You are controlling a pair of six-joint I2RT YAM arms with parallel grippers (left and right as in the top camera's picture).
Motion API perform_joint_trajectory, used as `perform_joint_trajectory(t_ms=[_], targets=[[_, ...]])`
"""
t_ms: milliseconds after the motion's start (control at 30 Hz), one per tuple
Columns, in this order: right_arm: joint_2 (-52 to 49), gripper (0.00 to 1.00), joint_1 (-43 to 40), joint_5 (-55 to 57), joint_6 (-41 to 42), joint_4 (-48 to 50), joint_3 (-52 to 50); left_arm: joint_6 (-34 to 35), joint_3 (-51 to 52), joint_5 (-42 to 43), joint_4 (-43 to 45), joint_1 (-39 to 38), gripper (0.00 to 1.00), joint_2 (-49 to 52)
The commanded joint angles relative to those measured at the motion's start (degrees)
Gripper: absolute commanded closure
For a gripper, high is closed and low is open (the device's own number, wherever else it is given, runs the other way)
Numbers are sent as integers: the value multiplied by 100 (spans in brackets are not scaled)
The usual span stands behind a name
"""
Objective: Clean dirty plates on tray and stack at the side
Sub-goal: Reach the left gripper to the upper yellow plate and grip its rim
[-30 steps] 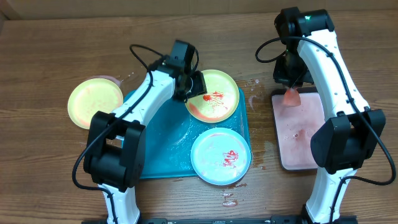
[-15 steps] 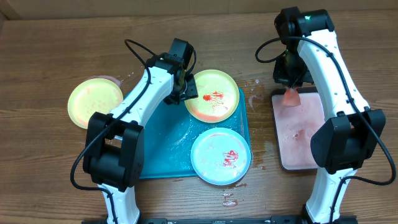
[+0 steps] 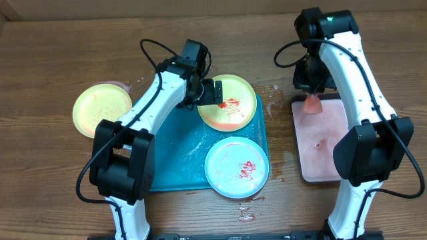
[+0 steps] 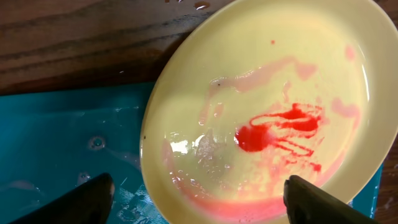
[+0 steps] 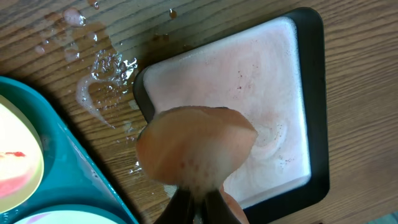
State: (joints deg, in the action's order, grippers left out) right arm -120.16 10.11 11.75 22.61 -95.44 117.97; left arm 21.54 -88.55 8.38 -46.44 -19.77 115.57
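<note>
Overhead, the left gripper (image 3: pixel 212 93) hangs with fingers spread wide, grasping nothing, at the left edge of the smeared yellow plate (image 3: pixel 232 110), which sits on the tray's (image 3: pixel 170 157) far right corner. The blue plate (image 3: pixel 237 167) overlaps the tray's right rim. The second yellow plate (image 3: pixel 102 110) lies on the table (image 3: pixel 53 187), left of the tray. The right gripper (image 5: pixel 199 202) is clenched on a pink sponge (image 5: pixel 196 149) over the small pink tray (image 5: pixel 273 93).
</note>
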Motion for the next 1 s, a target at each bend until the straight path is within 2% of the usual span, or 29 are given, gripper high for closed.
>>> perform_joint_trajectory(t_ms=[0,333,500,567,600,633,800,833,900,967], targets=[[258,96,-22,-50,-11,15,168,-192,31,212,17,26,21,136],[258,96,-22,-92,-11,7,168,396,610,37,223,26,27,136],[258,96,-22,-92,-11,-9,168,439,800,44,444,26,35,136],[258,96,-22,-92,-11,-9,168,422,828,70,555,26,30,136],[258,96,-22,-92,-11,-20,168,396,833,122,595,24,23,136],[258,96,-22,-92,-11,-31,168,393,848,214,605,24,0,136],[258,96,-22,-90,-13,-59,168,308,881,219,743,26,0,144],[258,96,-22,-90,-11,-57,168,297,885,219,745,26,5,144],[258,96,-22,-92,-11,-55,168,273,896,166,752,26,29,144],[258,96,-22,-92,-11,-55,168,289,914,133,752,26,37,144]])
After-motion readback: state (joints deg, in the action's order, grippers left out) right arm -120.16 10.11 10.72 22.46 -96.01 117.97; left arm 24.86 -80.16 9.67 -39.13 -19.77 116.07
